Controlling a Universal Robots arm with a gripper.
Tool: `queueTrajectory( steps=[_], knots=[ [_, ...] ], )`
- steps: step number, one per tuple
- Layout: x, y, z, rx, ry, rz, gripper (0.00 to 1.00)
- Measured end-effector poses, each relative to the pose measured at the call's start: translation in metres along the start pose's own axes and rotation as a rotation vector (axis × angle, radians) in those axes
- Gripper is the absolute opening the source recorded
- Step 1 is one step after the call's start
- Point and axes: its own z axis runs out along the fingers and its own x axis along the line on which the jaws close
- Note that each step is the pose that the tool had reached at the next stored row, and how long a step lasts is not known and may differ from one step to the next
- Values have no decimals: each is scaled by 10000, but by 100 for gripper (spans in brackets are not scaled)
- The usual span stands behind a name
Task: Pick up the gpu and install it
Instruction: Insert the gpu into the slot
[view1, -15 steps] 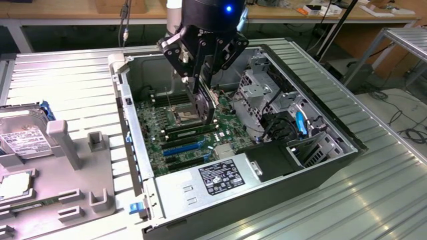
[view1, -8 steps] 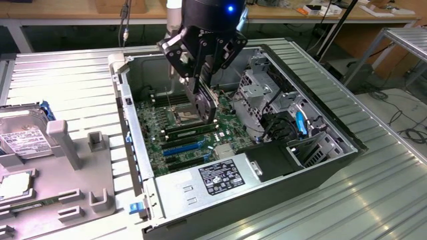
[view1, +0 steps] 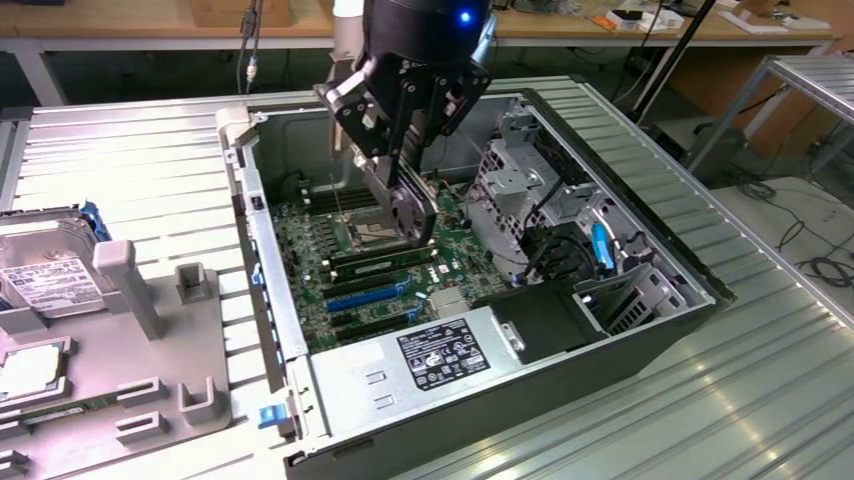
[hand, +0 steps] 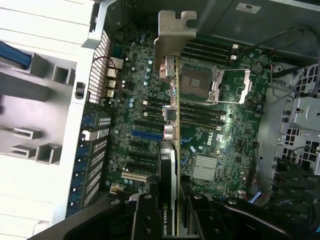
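While in 1 hand (hand: 175, 202), 1 gpu (hand: 169, 155).

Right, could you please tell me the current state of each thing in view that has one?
gpu: gripped on edge, over the motherboard, apparently not seated in any slot.
fingers: shut on the gpu.
computer case: lying on its side, side panel off, open.
blue slot: empty.
hard drive: lying outside the case.
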Motion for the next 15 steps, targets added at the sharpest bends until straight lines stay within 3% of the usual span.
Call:
queueTrajectory(
  steps=[15],
  knots=[
    [0, 0, 0, -59, 58, -1568, 27]
  ],
)
